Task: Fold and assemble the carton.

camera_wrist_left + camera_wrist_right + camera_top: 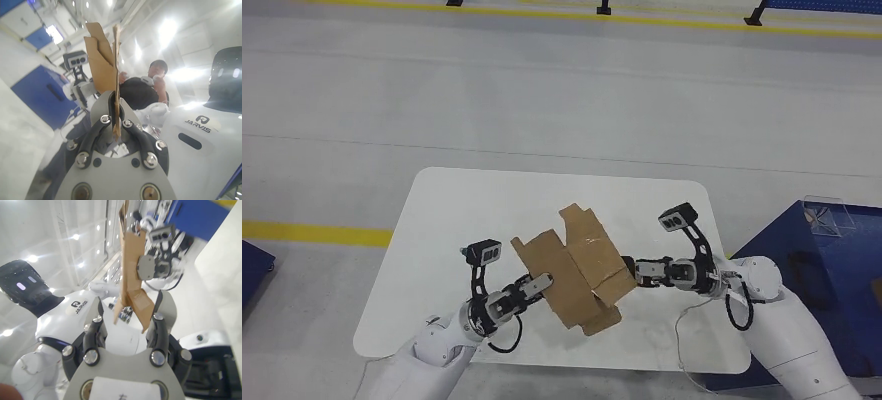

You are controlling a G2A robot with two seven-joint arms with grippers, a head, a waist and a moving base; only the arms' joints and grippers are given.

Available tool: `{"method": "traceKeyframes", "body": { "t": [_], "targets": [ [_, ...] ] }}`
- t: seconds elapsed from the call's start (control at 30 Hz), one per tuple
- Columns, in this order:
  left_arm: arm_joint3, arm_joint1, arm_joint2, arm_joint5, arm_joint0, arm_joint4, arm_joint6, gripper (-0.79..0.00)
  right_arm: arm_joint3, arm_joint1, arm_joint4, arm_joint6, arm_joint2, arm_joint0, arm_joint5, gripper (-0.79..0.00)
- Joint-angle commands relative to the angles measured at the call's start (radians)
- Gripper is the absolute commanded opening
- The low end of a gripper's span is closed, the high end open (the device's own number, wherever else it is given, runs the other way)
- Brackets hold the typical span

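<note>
Opening step: left end effector (117,103) clamped on the flat carton's (572,280) edge, right end effector (130,308) apart around a flap. Next, it probably needs to close and pull.

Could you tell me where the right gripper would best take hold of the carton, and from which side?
Probably the thin flap edge of the carton opposite the left gripper, which is shut on the other edge. The right gripper is open astride that flap, so close on it edge-on.

The carton (570,280) was plain brown cardboard. The table (452,220) was plain white. The floor (542,100) was grey with a yellow stripe (312,234).
</note>
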Motion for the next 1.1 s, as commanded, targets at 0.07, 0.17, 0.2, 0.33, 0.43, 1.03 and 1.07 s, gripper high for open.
{"method": "traceKeyframes", "body": {
  "t": [0.07,0.17,0.2,0.33,0.43,1.03,1.07],
  "targets": [
    [-0.060,-0.054,-0.013,-0.009,0.031,0.214,0.359,-0.785,-0.046,0.006,-0.090,-0.148,0.083,-0.055,-0.129,0.000],
    [-0.077,-0.101,0.020,-0.009,0.050,0.323,0.560,-0.785,-0.093,0.004,-0.230,-0.277,0.112,-0.098,-0.215,0.000],
    [-0.078,-0.111,0.033,-0.009,0.052,0.334,0.599,-0.785,-0.107,0.003,-0.257,-0.300,0.111,-0.107,-0.227,0.000],
    [-0.032,-0.163,0.094,-0.009,0.029,0.445,0.752,-0.785,-0.158,-0.005,-0.348,-0.370,0.092,-0.144,-0.253,0.000],
    [-0.010,-0.190,0.138,-0.009,0.011,0.492,0.804,-0.785,-0.179,-0.011,-0.368,-0.393,0.069,-0.154,-0.247,0.000],
    [0.003,-0.227,0.168,-0.009,0.029,0.465,0.781,-0.785,-0.196,-0.022,-0.317,-0.371,0.059,-0.170,-0.252,-0.785],
    [0.003,-0.228,0.163,-0.009,0.033,0.463,0.777,-0.785,-0.198,-0.022,-0.312,-0.370,0.060,-0.173,-0.251,-0.785]
  ]
}}
